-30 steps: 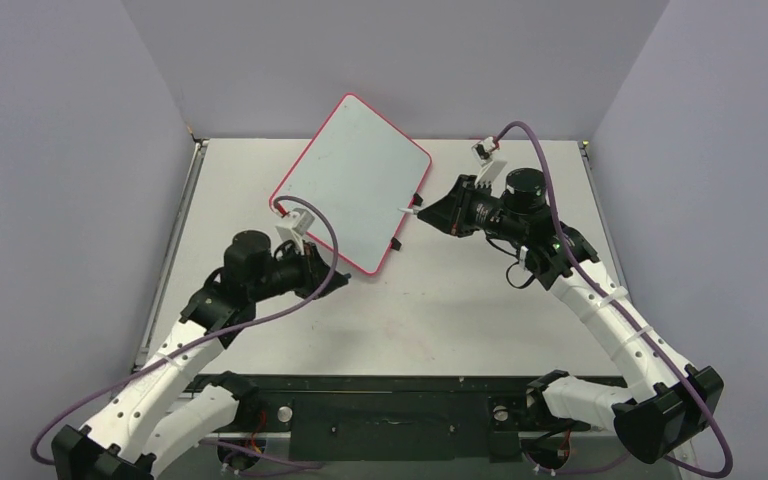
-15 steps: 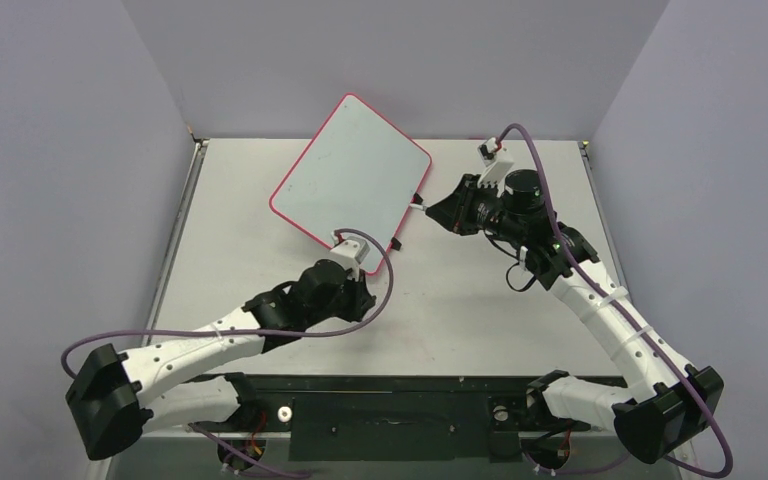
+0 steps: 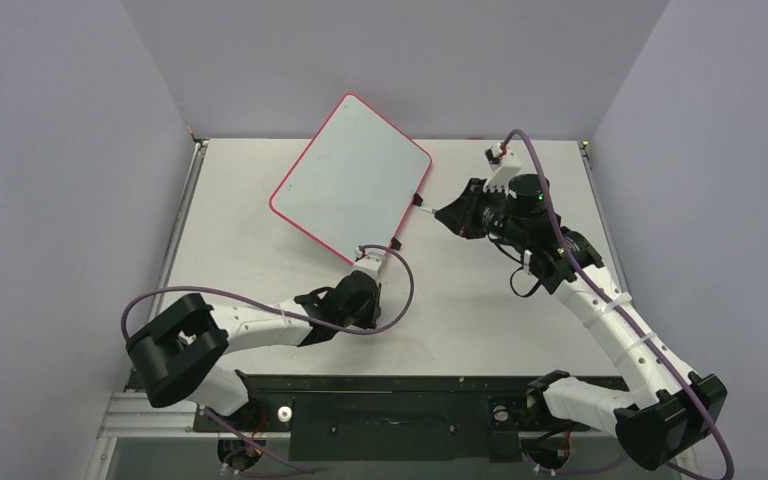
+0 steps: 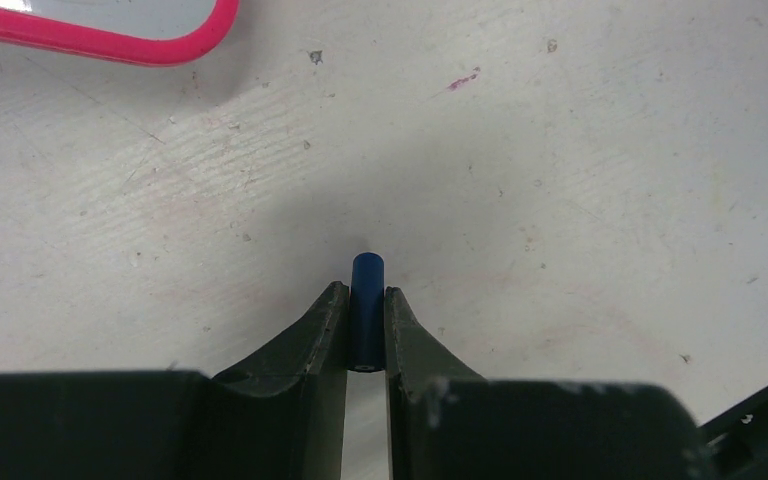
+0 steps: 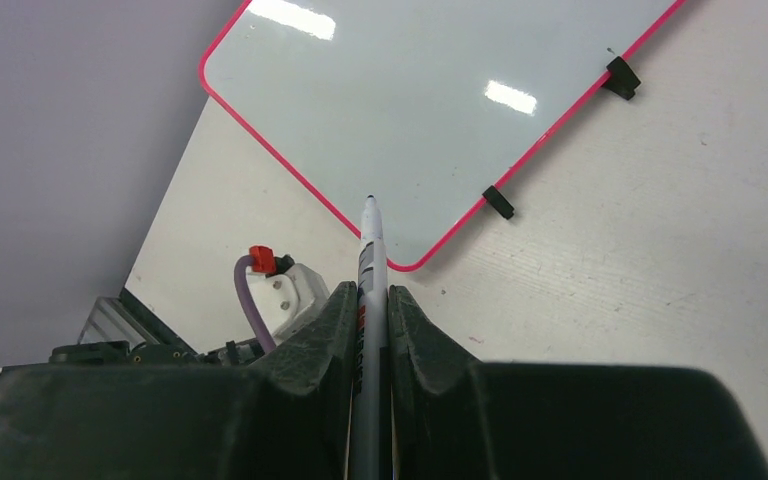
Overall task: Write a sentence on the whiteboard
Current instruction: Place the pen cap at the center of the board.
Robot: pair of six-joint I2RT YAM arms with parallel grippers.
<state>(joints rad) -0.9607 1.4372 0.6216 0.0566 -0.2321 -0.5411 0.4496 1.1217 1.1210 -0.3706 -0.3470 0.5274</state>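
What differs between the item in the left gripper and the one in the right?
The blue cap in the left gripper is a short, blunt, dark stub. The marker in the right gripper is long, pale and pointed. The blue cap hangs over bare table, while the marker points toward the whiteboard. Both are pinched between shut fingers.

Scuffed white table (image 3: 480,300), faint pink marks, red-rimmed whiteboard (image 3: 355,180) resting askew at its far side
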